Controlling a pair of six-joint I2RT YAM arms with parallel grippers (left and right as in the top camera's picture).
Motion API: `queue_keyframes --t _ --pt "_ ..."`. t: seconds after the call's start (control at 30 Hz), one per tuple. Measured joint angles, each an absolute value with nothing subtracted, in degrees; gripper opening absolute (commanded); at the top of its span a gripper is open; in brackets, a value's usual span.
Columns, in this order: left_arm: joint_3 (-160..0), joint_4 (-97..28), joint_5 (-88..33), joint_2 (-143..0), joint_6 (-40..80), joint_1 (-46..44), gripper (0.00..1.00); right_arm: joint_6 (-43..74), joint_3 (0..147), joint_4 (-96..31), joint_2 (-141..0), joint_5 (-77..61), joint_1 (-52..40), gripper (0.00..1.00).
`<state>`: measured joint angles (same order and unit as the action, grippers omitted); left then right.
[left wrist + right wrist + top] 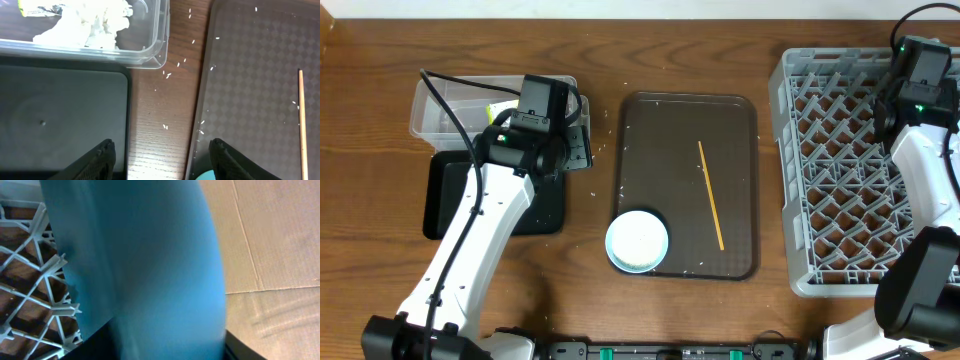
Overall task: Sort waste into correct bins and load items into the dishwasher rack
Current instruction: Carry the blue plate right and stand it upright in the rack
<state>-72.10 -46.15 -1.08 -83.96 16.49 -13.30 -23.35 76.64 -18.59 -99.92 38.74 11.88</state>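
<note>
While over the rack [62, 307], right end effector [167, 347] astride dark-blue dish [150, 255], grip unclear.

A brown wooden table [590, 50] carries 4 big things. On the left, a clear tub [428, 112] sits on the far side. A flat black tray [445, 205] lies on the near side of it, right up against it. In the middle lies a big brown tray [665, 130]. On the right stands a grey rack [820, 58] full of pegs, the biggest thing there. Little white rice grains [167, 75] lie on the bare wood between the tub and the brown tray.
</note>
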Motion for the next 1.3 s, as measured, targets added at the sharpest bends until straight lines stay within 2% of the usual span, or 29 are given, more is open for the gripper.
queue_keyframes --t 0.17,0.47,0.63,0.73,1.0,1.3 --pt "-72.1 -46.2 -1.1 -84.0 16.5 -13.3 0.63 -22.1 76.4 -17.3 -99.0 38.0 11.9 0.66" --pt "-72.1 -46.2 -1.1 -84.0 16.5 -13.3 0.63 -20.6 76.3 -16.0 -91.6 31.7 11.9 0.76" --pt "-72.1 -46.2 -1.1 -84.0 16.5 -13.3 0.63 -19.4 76.3 -17.2 -88.6 22.8 11.9 0.76" --pt "-72.1 -46.3 -1.1 -84.0 16.5 -13.3 0.63 -18.6 76.3 -19.9 -88.1 14.1 11.7 0.73" --pt "-72.1 -46.3 -1.1 -84.0 16.5 -13.3 0.63 -14.3 76.3 -27.6 -88.1 -3.9 8.3 0.71" --pt "-72.1 -46.3 -1.1 -84.0 16.5 -13.3 0.63 -12.7 76.3 -35.0 -88.1 -9.8 0.3 0.73"
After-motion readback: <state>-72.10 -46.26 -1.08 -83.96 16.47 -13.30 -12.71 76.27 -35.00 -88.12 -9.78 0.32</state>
